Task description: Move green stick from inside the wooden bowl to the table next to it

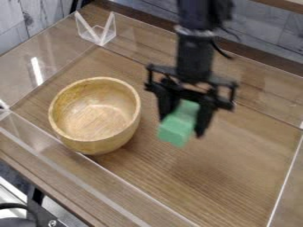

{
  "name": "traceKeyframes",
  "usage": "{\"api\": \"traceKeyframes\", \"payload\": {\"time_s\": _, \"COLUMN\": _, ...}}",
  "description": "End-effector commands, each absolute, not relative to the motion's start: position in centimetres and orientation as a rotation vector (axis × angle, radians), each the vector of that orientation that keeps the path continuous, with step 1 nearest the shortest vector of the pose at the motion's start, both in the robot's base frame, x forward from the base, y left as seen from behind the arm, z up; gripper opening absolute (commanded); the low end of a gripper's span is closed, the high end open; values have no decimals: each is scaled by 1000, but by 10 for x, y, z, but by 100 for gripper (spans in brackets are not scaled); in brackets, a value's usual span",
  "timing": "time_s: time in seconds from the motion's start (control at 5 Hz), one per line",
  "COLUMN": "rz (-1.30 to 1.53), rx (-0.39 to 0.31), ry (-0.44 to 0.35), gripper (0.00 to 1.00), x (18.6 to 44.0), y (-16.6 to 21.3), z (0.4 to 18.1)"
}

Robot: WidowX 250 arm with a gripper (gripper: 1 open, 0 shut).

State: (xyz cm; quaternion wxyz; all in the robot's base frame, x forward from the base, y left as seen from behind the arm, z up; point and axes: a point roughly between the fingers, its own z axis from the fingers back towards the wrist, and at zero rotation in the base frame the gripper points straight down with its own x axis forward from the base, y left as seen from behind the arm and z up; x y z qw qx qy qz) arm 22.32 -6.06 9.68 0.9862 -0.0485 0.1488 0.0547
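The green stick (180,126) hangs in the air above the table (236,177), to the right of the wooden bowl (95,113). My black gripper (187,113) points down and is shut on the stick's upper part, its fingers (208,115) on either side of it. The bowl stands at the left with nothing in it. A clear gap lies between the bowl's rim and the stick.
Clear acrylic walls (71,177) border the tabletop on the front, left and right. A small clear stand (95,28) sits at the back left. Bare wood lies under and to the right of the gripper.
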Motion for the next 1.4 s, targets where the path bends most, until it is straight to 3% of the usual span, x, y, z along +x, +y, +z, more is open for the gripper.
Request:
{"api": "traceKeyframes", "payload": {"time_s": 0.0, "rz": 110, "rx": -108, "ry": 218, "gripper": 0, "x": 229, "y": -50, "z": 105}}
{"api": "traceKeyframes", "payload": {"time_s": 0.4, "rz": 107, "rx": -98, "ry": 155, "gripper": 0, "x": 236, "y": -19, "z": 98}}
{"api": "traceKeyframes", "payload": {"time_s": 0.6, "rz": 54, "rx": -101, "ry": 150, "gripper": 0, "x": 232, "y": -43, "z": 94}}
{"api": "traceKeyframes", "payload": {"time_s": 0.8, "rz": 89, "rx": -103, "ry": 128, "gripper": 0, "x": 237, "y": -9, "z": 96}}
{"api": "traceKeyframes", "payload": {"time_s": 1.0, "rz": 43, "rx": -109, "ry": 119, "gripper": 0, "x": 234, "y": -35, "z": 91}}
{"api": "traceKeyframes", "payload": {"time_s": 1.2, "rz": 48, "rx": -113, "ry": 100, "gripper": 0, "x": 238, "y": -26, "z": 91}}
